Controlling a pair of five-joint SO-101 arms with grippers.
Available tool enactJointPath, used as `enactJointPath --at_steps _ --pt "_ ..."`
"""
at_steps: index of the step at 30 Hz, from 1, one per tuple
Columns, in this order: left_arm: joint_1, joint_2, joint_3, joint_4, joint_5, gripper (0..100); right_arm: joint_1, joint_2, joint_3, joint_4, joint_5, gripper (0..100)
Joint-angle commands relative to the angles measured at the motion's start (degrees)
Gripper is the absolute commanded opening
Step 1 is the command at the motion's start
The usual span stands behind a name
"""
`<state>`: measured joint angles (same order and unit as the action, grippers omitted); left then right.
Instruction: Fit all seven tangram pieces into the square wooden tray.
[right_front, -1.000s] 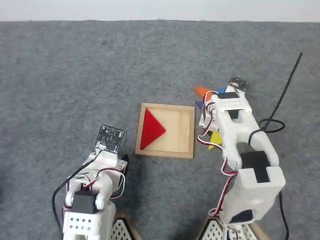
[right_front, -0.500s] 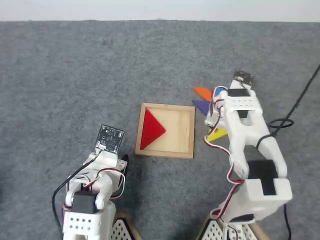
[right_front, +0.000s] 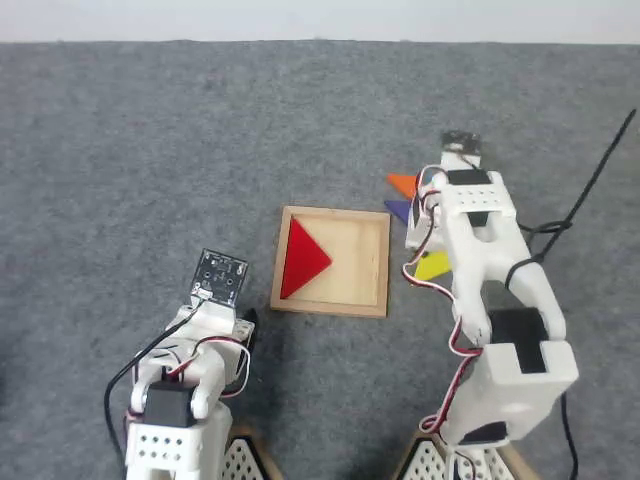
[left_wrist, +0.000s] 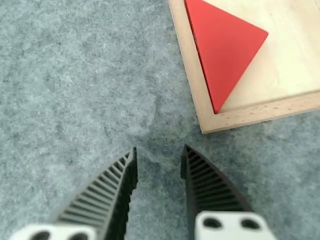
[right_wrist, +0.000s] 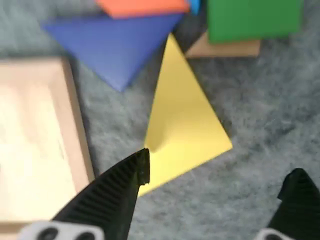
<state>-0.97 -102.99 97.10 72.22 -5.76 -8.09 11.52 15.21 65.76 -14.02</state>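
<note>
The square wooden tray (right_front: 378, 264) lies mid-table with a red triangle (right_front: 301, 258) in its left half; both also show in the left wrist view as tray (left_wrist: 280, 75) and red triangle (left_wrist: 225, 42). To the tray's right lie a yellow triangle (right_wrist: 182, 125), a dark blue triangle (right_wrist: 112, 45), an orange piece (right_wrist: 142, 6) and a green piece (right_wrist: 252, 17). My right gripper (right_wrist: 220, 175) hangs open over the yellow triangle (right_front: 432, 266), one finger above its edge. My left gripper (left_wrist: 159, 165) stands open over carpet near the tray's front left corner, holding nothing.
Grey carpet (right_front: 150, 150) covers the whole table. A bare wood-coloured piece (right_wrist: 225, 47) lies under the green one, and a light blue piece (right_wrist: 195, 6) peeks beside the orange one. The right arm (right_front: 490, 260) covers most of the loose pieces from above.
The right arm swung right and then back left over the loose pieces, ending a little farther back. The left arm has not moved.
</note>
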Motion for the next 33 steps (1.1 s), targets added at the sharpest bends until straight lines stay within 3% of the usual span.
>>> enactJointPath --at_steps 1,14,20,33 --pt "-0.26 -1.14 -0.57 0.18 0.44 14 -0.66 -0.48 -4.66 -0.75 -5.63 40.6" --pt "-0.26 -1.14 -0.57 0.18 0.44 14 -0.57 9.19 -6.42 -2.51 -9.05 40.3" --pt "-0.26 -1.14 -0.57 0.18 0.44 14 -0.31 10.33 -6.95 -2.95 -9.14 22.7" --pt "-0.26 -1.14 -0.57 0.18 0.44 14 -0.66 7.16 -7.56 0.57 -8.97 18.4"
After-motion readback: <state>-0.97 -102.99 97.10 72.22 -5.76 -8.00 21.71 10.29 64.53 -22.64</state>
